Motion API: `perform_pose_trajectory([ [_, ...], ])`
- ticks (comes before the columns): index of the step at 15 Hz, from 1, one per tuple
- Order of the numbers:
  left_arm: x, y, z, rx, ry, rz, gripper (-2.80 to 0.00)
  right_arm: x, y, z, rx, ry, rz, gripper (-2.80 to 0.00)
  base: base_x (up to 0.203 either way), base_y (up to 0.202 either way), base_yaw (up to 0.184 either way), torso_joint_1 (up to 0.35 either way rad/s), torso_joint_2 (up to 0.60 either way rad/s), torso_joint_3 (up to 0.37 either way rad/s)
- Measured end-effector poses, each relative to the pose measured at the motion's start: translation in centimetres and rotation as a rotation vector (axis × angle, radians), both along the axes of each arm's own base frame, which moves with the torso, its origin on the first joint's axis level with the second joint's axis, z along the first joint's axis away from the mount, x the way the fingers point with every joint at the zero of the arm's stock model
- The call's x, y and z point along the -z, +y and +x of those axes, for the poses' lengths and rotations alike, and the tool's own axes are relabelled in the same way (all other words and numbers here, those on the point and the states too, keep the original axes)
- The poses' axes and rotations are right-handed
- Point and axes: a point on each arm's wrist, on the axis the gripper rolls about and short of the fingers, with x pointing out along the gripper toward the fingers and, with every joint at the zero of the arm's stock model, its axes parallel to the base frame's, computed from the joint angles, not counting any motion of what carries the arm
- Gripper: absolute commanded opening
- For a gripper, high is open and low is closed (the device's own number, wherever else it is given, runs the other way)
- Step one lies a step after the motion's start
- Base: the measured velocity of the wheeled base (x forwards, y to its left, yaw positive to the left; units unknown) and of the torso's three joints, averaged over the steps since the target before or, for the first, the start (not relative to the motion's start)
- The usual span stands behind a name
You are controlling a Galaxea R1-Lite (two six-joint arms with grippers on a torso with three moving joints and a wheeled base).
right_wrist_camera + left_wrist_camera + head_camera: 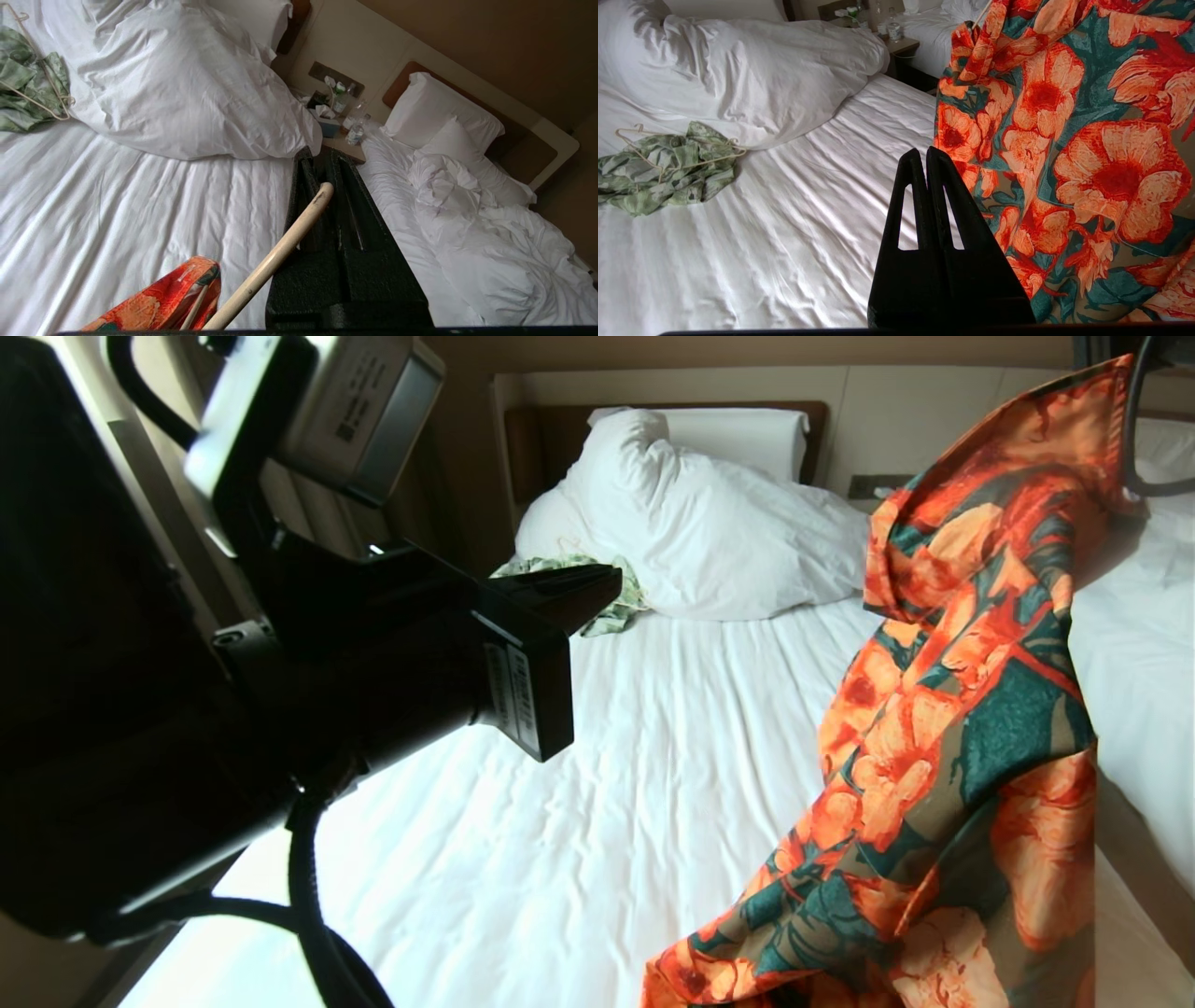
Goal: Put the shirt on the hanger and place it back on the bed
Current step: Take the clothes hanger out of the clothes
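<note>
The shirt [971,709], orange flowers on dark green, hangs in the air over the right side of the bed [607,784], its lower hem near the sheet. In the right wrist view my right gripper [320,156] is shut on the cream hanger [280,247], whose rod runs down into the shirt [163,303]. Most of the hanger is hidden inside the fabric. My left gripper [927,151] is shut and empty. It hovers just left of the shirt [1064,140], apart from it, and its arm fills the left of the head view [560,593].
A pale green-and-white shirt [663,168] with its own thin hanger [630,140] lies crumpled by the bunched white duvet [709,532]. A nightstand with bottles [345,126] separates this bed from a second white bed [467,224] on the right.
</note>
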Motion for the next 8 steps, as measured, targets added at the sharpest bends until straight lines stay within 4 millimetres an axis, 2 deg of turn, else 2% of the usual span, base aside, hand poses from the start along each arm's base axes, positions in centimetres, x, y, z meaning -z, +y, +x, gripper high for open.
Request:
perform_pose_trajectory([
  [3,0.22,0.14,-0.1,0.001,0.003,0.005,-2.8,-0.05,0.01,-0.1,0.006,-0.002,0.004,-2.8,0.0,0.0,0.0,0.074,-0.37,-0.293],
  [8,0.32,0.79,-0.58,0.0,0.001,0.004,-2.8,-0.67,-0.12,-0.73,0.014,-0.032,-0.019,-2.8,0.0,0.0,0.0,0.124,-0.48,-0.358],
])
